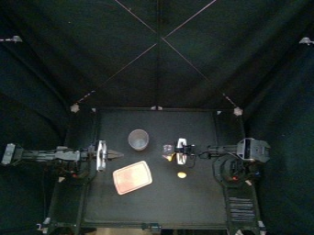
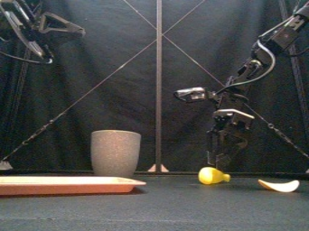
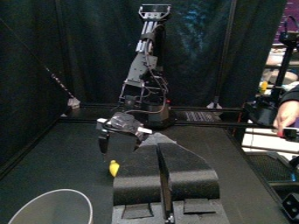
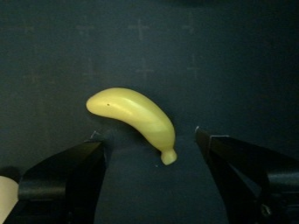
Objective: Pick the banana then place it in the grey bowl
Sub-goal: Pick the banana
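Your booth is closed by a black back curtain (image 1: 157, 46) and black side curtains (image 1: 31, 128); the small black table (image 1: 185, 207) stands between them; the light you work in is dim.

One grey cup (image 2: 116, 153), one pink tray (image 2: 67, 185) and two toys, one yellow banana (image 2: 214, 175) and one pale crescent (image 2: 280, 185), share one black table (image 2: 169, 203), with two black arms present: the left arm (image 1: 50, 154) and the right arm (image 1: 227, 154)
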`<state>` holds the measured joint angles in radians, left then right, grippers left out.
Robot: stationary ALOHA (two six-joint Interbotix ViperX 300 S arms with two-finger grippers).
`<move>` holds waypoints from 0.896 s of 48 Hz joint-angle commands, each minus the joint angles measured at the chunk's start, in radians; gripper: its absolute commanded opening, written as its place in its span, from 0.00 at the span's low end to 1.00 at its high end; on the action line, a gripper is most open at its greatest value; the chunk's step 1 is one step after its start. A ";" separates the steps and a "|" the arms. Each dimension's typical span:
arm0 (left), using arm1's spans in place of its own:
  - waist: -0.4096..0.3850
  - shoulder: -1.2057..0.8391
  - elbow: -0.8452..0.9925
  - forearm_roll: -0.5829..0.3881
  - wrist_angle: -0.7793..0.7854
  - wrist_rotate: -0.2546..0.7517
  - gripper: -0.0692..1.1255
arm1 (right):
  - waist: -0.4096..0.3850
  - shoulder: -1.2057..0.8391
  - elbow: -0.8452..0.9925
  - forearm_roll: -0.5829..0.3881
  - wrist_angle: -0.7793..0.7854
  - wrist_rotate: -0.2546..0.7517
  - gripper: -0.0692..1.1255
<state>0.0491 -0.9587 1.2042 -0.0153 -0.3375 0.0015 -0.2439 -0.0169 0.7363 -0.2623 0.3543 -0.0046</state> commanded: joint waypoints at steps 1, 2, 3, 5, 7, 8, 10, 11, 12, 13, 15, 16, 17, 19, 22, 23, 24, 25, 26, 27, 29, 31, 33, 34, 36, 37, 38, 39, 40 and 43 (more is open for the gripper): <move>0.009 0.005 -0.014 0.002 -0.009 0.002 0.06 | -0.005 0.002 -0.015 0.000 -0.025 -0.002 0.95; 0.011 0.005 -0.014 0.002 -0.009 0.000 0.06 | -0.006 0.006 -0.017 -0.002 -0.031 -0.002 0.95; 0.012 0.005 -0.014 0.002 -0.008 0.002 0.06 | -0.008 0.012 -0.018 0.002 -0.034 -0.002 0.95; 0.017 0.005 -0.012 0.000 -0.009 0.000 0.06 | -0.009 0.020 -0.021 0.002 -0.040 -0.002 0.94; 0.021 0.005 -0.012 0.000 -0.008 0.000 0.06 | -0.009 0.029 -0.025 0.002 -0.046 -0.002 0.94; 0.023 0.005 -0.012 0.000 -0.008 0.000 0.06 | -0.009 0.034 -0.026 0.002 -0.048 -0.002 0.94; 0.025 0.005 -0.011 -0.002 -0.009 0.000 0.06 | -0.009 0.048 -0.029 0.000 -0.049 -0.002 0.94; 0.026 0.005 -0.011 -0.002 -0.009 0.000 0.06 | -0.011 0.054 -0.031 0.000 -0.051 -0.002 0.94; 0.029 0.003 -0.009 -0.002 -0.009 0.000 0.06 | -0.009 0.061 -0.034 0.002 -0.052 -0.002 0.94; 0.031 0.003 -0.009 -0.002 -0.008 0.002 0.06 | -0.011 0.066 -0.035 0.000 -0.054 -0.002 0.94; 0.035 0.003 -0.009 -0.002 -0.009 0.002 0.06 | -0.011 0.077 -0.043 -0.005 -0.058 -0.002 0.93; 0.038 0.005 -0.009 -0.002 -0.009 0.002 0.06 | -0.011 0.083 -0.046 -0.003 -0.058 -0.002 0.93; 0.041 0.005 -0.011 -0.002 -0.009 0.002 0.06 | -0.009 0.087 -0.049 -0.002 -0.058 -0.002 0.92; 0.052 0.005 -0.012 0.000 -0.009 0.002 0.06 | -0.011 0.094 -0.055 0.000 -0.057 -0.002 0.90; 0.071 0.002 -0.012 -0.002 -0.018 0.000 0.06 | -0.009 0.098 -0.064 0.002 -0.054 0.000 0.87; 0.074 0.002 -0.011 -0.002 -0.021 0.000 0.06 | -0.011 0.098 -0.066 0.002 -0.054 0.000 0.85; 0.077 0.000 -0.011 -0.002 -0.026 0.000 0.06 | -0.011 0.098 -0.067 0.002 -0.052 0.000 0.83; 0.078 -0.002 -0.009 -0.002 -0.031 0.000 0.06 | -0.009 0.098 -0.067 0.003 -0.052 0.000 0.82; 0.080 -0.002 -0.009 -0.002 -0.034 0.000 0.06 | -0.008 0.098 -0.069 0.005 -0.049 0.000 0.80; 0.083 -0.002 -0.008 -0.002 -0.037 0.000 0.06 | -0.008 0.098 -0.069 0.006 -0.048 0.000 0.78; 0.083 -0.002 -0.006 -0.003 -0.043 0.000 0.06 | -0.006 0.098 -0.071 0.011 -0.044 0.002 0.75; 0.083 -0.002 -0.003 -0.003 -0.048 0.000 0.06 | -0.005 0.098 -0.069 0.017 -0.043 0.002 0.71; 0.083 -0.002 0.000 -0.003 -0.049 -0.002 0.06 | -0.003 0.098 -0.071 0.025 -0.043 0.002 0.67; 0.083 -0.002 0.002 -0.003 -0.051 -0.002 0.06 | -0.002 0.097 -0.071 0.031 -0.043 0.003 0.65; 0.083 -0.002 0.005 -0.003 -0.049 -0.003 0.06 | 0.005 0.095 -0.072 0.038 -0.044 0.003 0.61; 0.083 -0.002 0.008 -0.005 -0.051 -0.003 0.06 | 0.008 0.094 -0.074 0.041 -0.044 0.003 0.60; 0.083 -0.002 0.009 -0.005 -0.049 -0.003 0.06 | 0.011 0.092 -0.074 0.044 -0.044 0.005 0.59; 0.083 -0.002 0.011 -0.005 -0.051 -0.005 0.06 | 0.015 0.089 -0.077 0.046 -0.044 0.006 0.58; 0.083 -0.002 0.012 -0.005 -0.051 -0.005 0.06 | 0.018 0.087 -0.078 0.049 -0.044 0.008 0.57; 0.083 -0.002 0.014 -0.005 -0.049 -0.005 0.06 | 0.035 0.075 -0.089 0.060 -0.049 0.012 0.56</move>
<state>0.1304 -0.9618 1.2318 -0.0184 -0.3774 -0.0015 -0.2255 0.0997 0.6750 -0.2148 0.3129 0.0015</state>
